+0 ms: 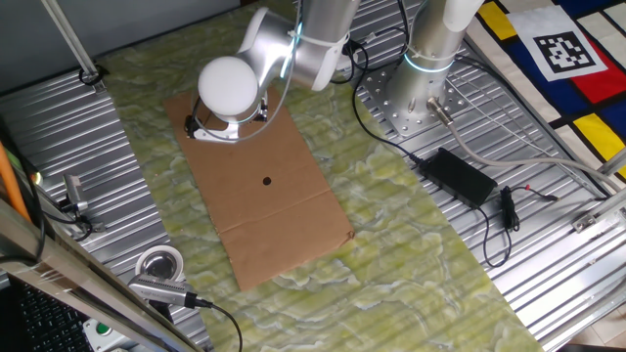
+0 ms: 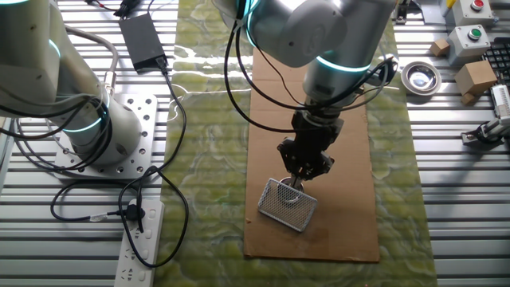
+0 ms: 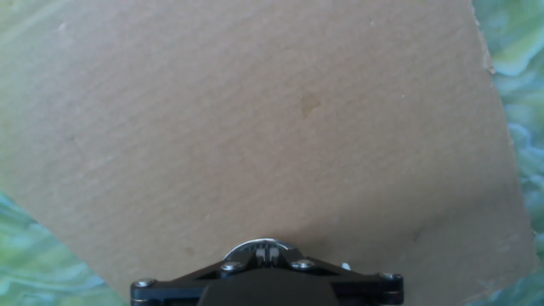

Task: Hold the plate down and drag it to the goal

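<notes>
The claw [image 2: 303, 177] is pressing its tip down at one end of the cardboard sheet [image 2: 351, 199], and the plate [image 3: 257, 249] is showing only as a silver rim under that tip in the hand view. The claw is narrow. The hold-down step appears in hand; next comes a steady drag toward the black dot [image 1: 267, 180], probably the goal, keeping downward pressure. The sheet is lying on green cloth [image 1: 411, 244] over a ribbed metal tabletop [image 1: 548, 284].

Two high fixed cameras on opposite sides of the cardboard sheet [image 1: 264, 186]; hand camera close above it.
</notes>
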`<action>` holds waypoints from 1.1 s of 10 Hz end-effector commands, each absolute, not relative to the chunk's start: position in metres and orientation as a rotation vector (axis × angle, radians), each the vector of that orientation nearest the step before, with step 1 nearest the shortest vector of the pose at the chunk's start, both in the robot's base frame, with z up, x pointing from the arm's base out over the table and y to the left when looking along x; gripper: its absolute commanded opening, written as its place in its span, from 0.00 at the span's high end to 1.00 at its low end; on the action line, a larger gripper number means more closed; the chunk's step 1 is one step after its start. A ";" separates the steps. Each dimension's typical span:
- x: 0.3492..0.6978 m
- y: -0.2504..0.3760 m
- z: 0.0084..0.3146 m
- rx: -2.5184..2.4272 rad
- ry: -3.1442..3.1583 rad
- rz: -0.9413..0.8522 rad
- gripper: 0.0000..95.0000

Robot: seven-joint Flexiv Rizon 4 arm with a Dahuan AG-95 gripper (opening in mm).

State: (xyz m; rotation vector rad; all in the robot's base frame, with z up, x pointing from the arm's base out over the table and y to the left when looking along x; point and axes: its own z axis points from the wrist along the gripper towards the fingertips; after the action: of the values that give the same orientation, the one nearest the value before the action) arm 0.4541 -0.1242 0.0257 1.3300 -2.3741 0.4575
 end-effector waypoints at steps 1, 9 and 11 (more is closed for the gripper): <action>0.453 -0.124 0.026 1.331 -2.374 0.458 1.00; 0.450 -0.125 0.021 1.331 -2.378 0.462 1.00; 0.451 -0.125 0.021 1.333 -2.378 0.464 1.00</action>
State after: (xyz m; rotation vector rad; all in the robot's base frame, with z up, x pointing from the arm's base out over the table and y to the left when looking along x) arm 0.4501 -0.1242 0.0207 1.3333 -2.3772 0.4630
